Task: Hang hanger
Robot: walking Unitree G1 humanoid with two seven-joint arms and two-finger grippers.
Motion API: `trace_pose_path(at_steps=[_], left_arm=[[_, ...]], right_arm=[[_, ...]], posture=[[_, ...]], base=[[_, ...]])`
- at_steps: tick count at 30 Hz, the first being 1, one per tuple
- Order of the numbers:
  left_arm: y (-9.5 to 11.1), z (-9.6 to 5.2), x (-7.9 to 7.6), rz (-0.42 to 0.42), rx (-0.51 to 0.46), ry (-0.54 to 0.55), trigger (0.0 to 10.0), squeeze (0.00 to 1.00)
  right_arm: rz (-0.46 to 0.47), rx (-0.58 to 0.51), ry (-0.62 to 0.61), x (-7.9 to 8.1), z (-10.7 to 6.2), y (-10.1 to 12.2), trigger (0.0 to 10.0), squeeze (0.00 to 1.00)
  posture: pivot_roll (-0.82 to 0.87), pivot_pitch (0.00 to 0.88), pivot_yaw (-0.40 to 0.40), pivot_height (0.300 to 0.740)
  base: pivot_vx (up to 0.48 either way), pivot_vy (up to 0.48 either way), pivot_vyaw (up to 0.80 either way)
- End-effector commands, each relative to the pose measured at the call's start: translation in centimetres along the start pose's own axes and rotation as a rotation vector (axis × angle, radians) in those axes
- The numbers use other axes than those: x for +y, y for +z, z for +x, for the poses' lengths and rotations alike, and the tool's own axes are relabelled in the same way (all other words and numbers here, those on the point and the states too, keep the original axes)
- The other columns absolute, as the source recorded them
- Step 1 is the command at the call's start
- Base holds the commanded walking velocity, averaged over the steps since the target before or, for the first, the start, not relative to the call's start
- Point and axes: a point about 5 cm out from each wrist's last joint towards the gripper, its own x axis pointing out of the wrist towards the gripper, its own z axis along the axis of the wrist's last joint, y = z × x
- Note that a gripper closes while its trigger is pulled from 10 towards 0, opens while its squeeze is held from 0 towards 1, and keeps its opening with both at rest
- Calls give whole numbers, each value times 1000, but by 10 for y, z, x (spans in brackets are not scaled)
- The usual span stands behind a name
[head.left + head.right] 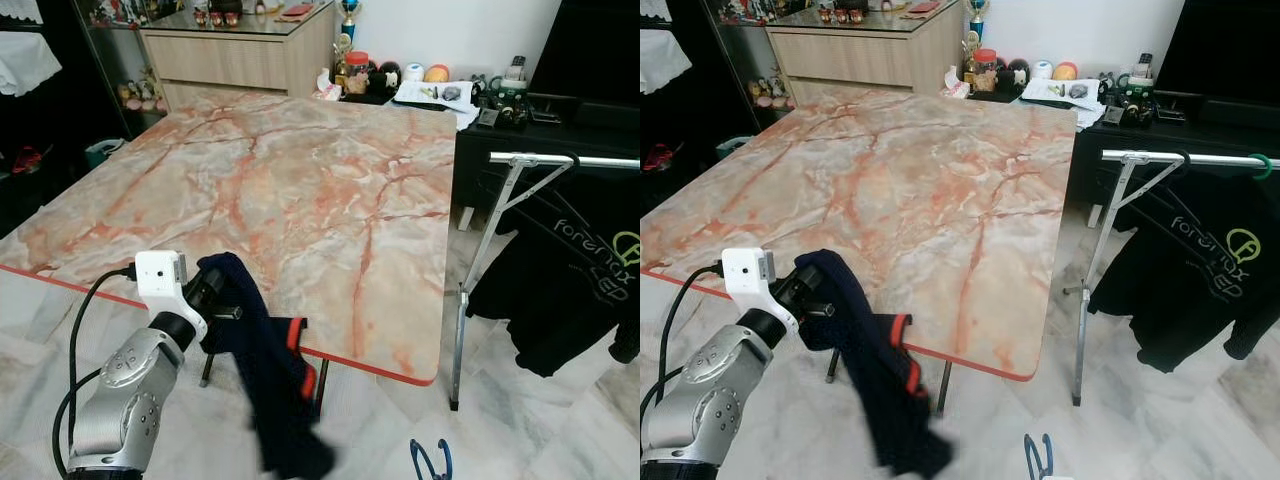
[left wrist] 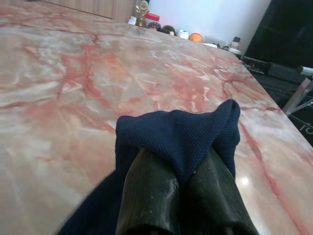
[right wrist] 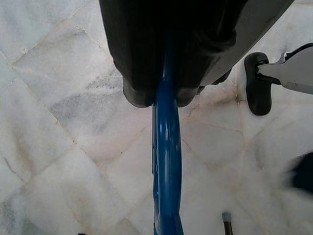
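A navy garment (image 1: 268, 365) with red trim hangs from my left gripper (image 2: 183, 169), which is shut on a fold of the cloth (image 2: 178, 132). The gripper is at the near edge of the marble table (image 1: 300, 170), and the cloth droops below the edge towards the floor. My right gripper (image 3: 166, 93) is shut on a blue plastic hanger (image 3: 166, 161), held low over the tiled floor. The hanger's blue end (image 1: 430, 462) shows at the bottom of the left eye view. A silver drying rack rail (image 1: 565, 160) stands to the right of the table.
A black printed shirt (image 1: 1195, 270) hangs from the rail on a green-hooked hanger (image 1: 1262, 165). The rack's slanted leg (image 1: 470, 300) stands close to the table's right corner. A wooden cabinet (image 1: 240, 55) and a cluttered dark sideboard (image 1: 480, 100) lie beyond the table.
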Motion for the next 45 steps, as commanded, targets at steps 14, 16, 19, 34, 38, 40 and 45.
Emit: trace_pose_path(at_steps=[14,16,19,34,38,40,45], left_arm=[[30,22,-3,76,-95,-61,10000,0],[37,31,-4,84,-118,-68,10000,0],[46,43,-10,86,-144,-95,10000,0],[62,71,-35,73,-204,-179,10000,0],[39,61,-27,89,-108,-176,10000,0],[28,54,-23,96,-65,-164,10000,0],[-9,28,-5,158,110,-120,10000,0]], right_arm=[[4,8,-2,-5,-1,-5,10000,0],[3,8,-3,-7,-1,-5,10000,0],[5,6,-4,-8,-1,-4,10000,0],[4,2,1,-3,0,-2,10000,0],[-1,2,6,1,0,-1,10000,0],[-3,3,9,2,0,-2,10000,0],[-12,7,14,5,-1,-3,10000,0]], posture=[[82,79,29,740],[83,80,27,740],[81,78,27,740],[78,75,23,740],[81,78,22,740],[81,79,22,740],[84,82,22,740]], base=[[225,0,0],[437,0,0],[480,0,0],[467,0,0],[0,0,0],[0,0,0],[0,0,0]])
